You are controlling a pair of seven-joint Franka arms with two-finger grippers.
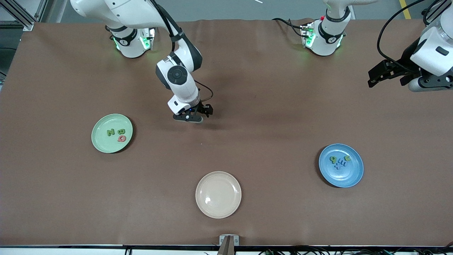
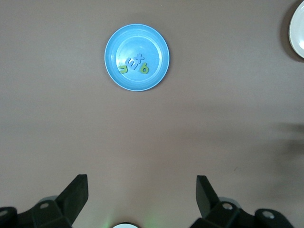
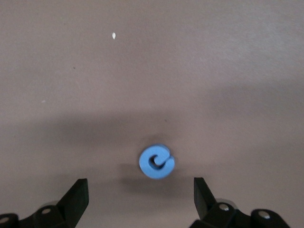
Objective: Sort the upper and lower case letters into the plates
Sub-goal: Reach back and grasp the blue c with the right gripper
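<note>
Nearest the front camera sits the empty round cream-beige plate (image 1: 218, 194). Farther off, the pale mint green plate (image 1: 112, 133) carries letters N, B and Q; the bright blue plate (image 1: 340, 165) holds small letters. My right gripper (image 1: 198, 115) hangs low over the brown table (image 1: 269, 113).

Left wrist view: my left gripper (image 2: 141, 195), spread wide, waits above bare table, well away from the blue plate.

Right wrist view: my spread fingers (image 3: 76, 197) flank a blue foam letter (image 3: 156, 162) lying flat on the table.

A brown matte covering (image 1: 269, 106) spreads over the whole worktop, lightly creased along its edge by the arm bases. Past that edge lies grey floor (image 1: 219, 9) with a yellow stripe (image 1: 405, 9). An aluminium frame (image 1: 21, 16) stands at one corner. Soft, even light casts faint shadows.
</note>
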